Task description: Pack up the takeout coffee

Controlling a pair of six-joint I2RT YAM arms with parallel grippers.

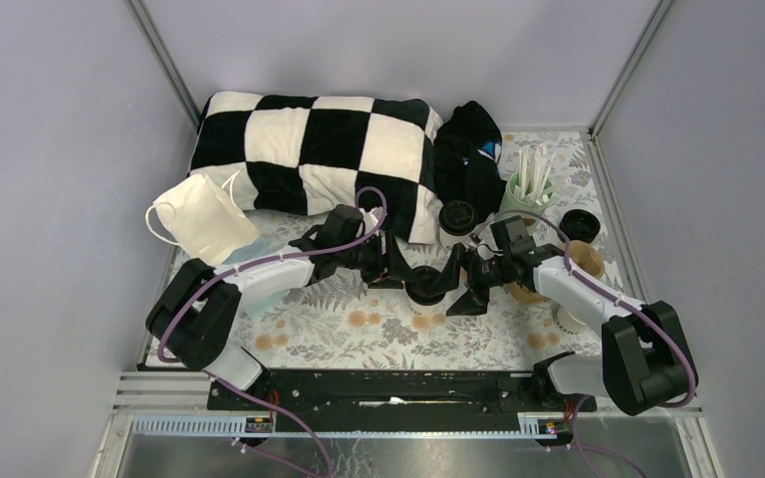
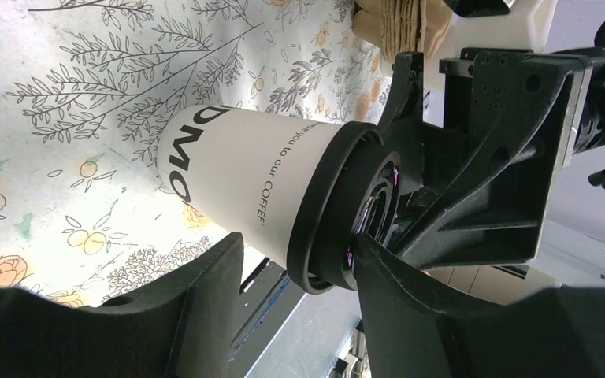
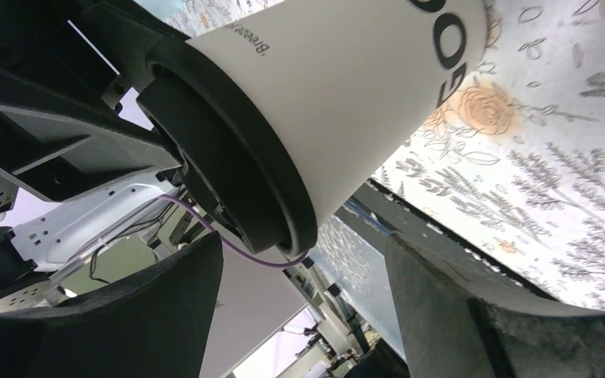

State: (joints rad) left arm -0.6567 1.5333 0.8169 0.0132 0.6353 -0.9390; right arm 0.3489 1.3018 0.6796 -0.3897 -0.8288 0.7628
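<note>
- Left gripper [image 2: 295, 242]: the jaws are apart around the takeout coffee cup [image 2: 236, 169]. One fingertip [image 2: 366, 256] is right up against the black lid [image 2: 323, 205]. We can't tell if it's pinching or just touching.
- Right gripper [image 3: 301, 242]: the jaws are spread wide with daylight on both sides of the cup, so it's holding nothing.
- In the left wrist view the cup's long axis runs roughly 9 to 3 o'clock, lid end at 3. That's across the gap, not along the fingers.
- From the top, the cup sits mid-table with the left gripper at its 9 o'clock and the right at its 3. The right looks closer to us.
- The brown pulp carrier [image 1: 588, 261] is off at the cup's 3 o'clock, so we reckon the cup has to travel that way.
</note>
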